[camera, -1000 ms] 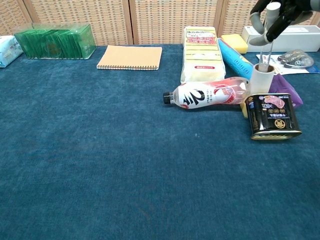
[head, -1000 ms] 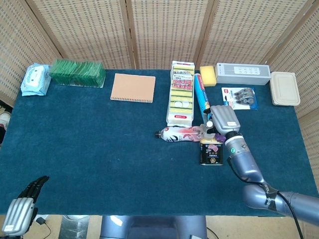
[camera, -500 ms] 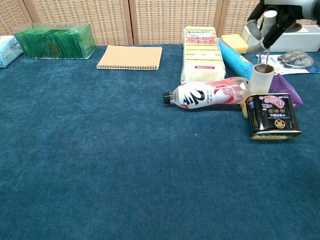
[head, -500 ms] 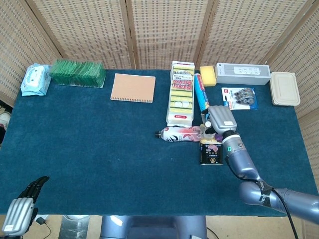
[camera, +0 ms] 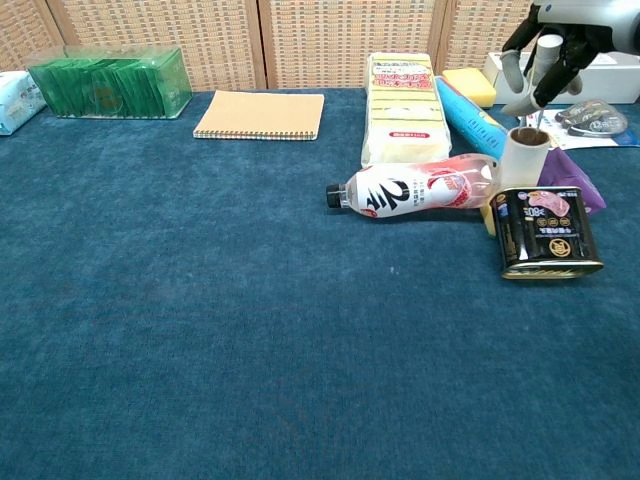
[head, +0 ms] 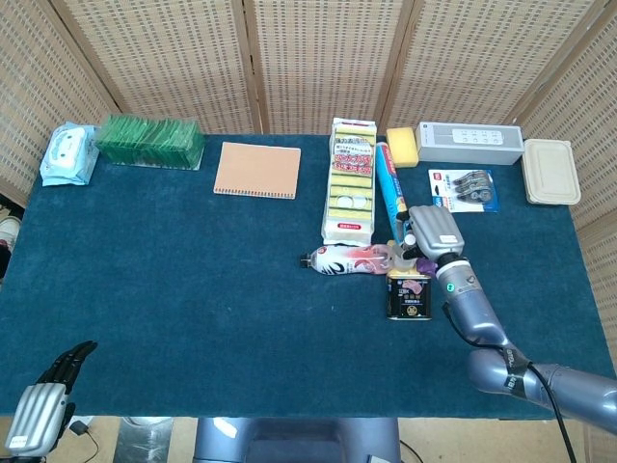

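The right hand hangs above the white roll, its fingers spread apart, pointing nearly level and holding nothing. The white roll stands upright on the blue tablecloth, right of centre, touching the far edge of the black tin. A pink-and-white bottle lies on its side just left of the roll. The left hand shows only at the near left corner of the head view, off the table edge; whether its fingers are apart cannot be told.
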Tool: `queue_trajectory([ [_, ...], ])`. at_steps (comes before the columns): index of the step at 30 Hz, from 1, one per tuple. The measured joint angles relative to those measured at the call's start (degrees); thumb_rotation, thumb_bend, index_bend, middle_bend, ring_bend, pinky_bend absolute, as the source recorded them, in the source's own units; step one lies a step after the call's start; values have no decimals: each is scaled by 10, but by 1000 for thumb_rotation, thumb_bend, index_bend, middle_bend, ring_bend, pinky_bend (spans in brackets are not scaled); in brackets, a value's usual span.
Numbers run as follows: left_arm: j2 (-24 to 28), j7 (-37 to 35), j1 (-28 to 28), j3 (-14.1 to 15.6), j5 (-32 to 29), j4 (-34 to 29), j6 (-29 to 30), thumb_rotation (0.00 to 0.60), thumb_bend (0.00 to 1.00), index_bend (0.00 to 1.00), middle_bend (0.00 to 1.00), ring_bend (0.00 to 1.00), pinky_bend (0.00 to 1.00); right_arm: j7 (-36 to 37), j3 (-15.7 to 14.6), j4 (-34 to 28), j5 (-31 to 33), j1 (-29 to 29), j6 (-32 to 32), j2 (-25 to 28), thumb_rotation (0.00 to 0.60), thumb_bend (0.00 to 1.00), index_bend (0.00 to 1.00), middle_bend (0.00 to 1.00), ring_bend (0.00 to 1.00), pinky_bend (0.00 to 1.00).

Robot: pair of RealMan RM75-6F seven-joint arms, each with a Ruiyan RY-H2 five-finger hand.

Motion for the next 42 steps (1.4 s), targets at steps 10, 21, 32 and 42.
queue_trajectory([
  [10,1,-2,1,0,0,2,1,600,201,97,142,154,312,11,-1,-3,-26,-10,12,5,600,298,427,424,443,438],
  [21,3,-5,2,1,1,2,4,600,200,97,142,155,312,9,-6,0,-26,-13,3,8,600,208,254,264,279,332],
  [32,4,-7,1,2,4,1,3,600,201,97,142,155,312,5,-5,-5,-33,-21,18,18,600,194,199,215,223,279],
  [42,3,-8,1,-3,0,-2,6,600,201,97,142,154,313,12,-7,-47,-76,-52,67,56,600,194,199,216,222,270],
])
